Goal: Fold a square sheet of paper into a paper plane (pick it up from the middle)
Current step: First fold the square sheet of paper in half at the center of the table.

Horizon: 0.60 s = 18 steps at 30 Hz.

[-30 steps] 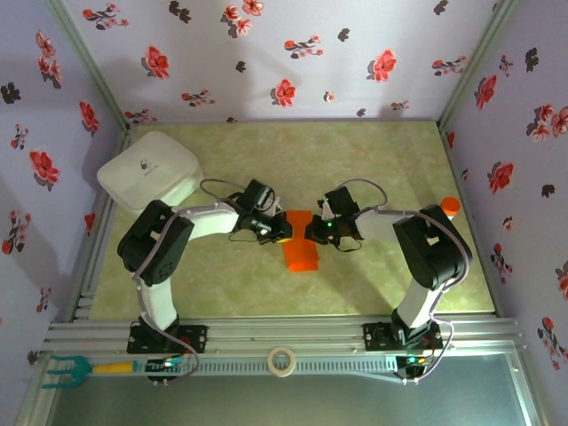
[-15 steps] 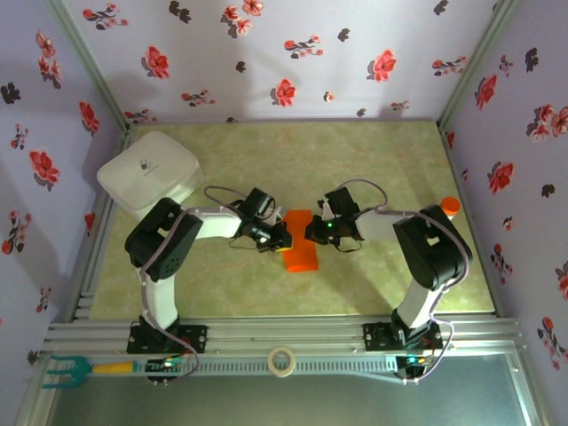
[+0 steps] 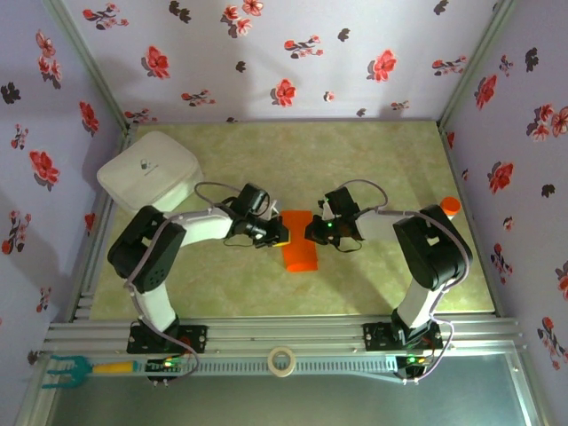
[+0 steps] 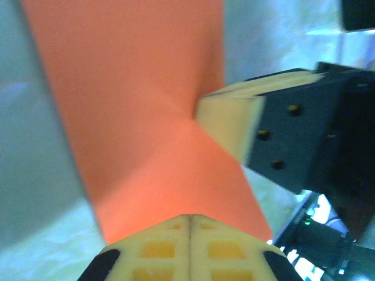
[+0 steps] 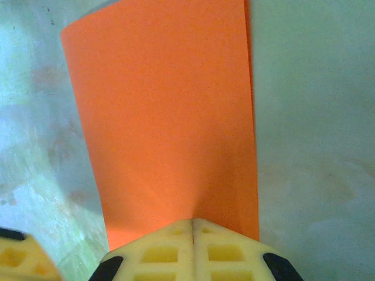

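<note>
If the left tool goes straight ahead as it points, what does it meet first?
The square sheet of paper, which the left tool is over; just beyond, probably the right tool.

Left hand (image 3: 282,234); right hand (image 3: 311,232); both closed

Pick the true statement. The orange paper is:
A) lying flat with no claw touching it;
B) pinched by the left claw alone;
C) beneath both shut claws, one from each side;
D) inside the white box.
C: the left claw and the right claw are each shut over the orange paper, facing each other across it.
</note>
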Each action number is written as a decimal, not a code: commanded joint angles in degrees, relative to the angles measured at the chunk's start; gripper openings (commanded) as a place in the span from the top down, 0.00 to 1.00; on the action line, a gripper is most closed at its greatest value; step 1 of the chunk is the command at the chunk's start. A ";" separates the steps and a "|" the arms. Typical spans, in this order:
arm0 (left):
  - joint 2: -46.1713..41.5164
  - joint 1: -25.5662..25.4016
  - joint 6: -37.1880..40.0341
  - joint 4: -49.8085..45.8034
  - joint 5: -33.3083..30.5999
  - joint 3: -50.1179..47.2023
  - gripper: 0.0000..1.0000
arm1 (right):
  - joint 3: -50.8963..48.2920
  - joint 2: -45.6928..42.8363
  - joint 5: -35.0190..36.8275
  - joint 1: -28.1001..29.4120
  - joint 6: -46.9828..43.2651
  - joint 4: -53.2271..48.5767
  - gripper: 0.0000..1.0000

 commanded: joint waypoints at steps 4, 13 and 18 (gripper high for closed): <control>1.75 -2.06 -4.32 3.21 2.64 -1.67 0.98 | -3.43 2.25 7.58 -0.63 0.77 -8.56 1.00; 5.81 -2.25 -1.44 3.75 1.34 -6.26 1.00 | -3.69 1.95 8.11 -0.63 0.63 -8.71 1.00; 6.17 -2.06 1.90 0.57 -2.21 -7.76 1.00 | -3.90 2.28 8.50 -0.63 0.38 -8.44 1.00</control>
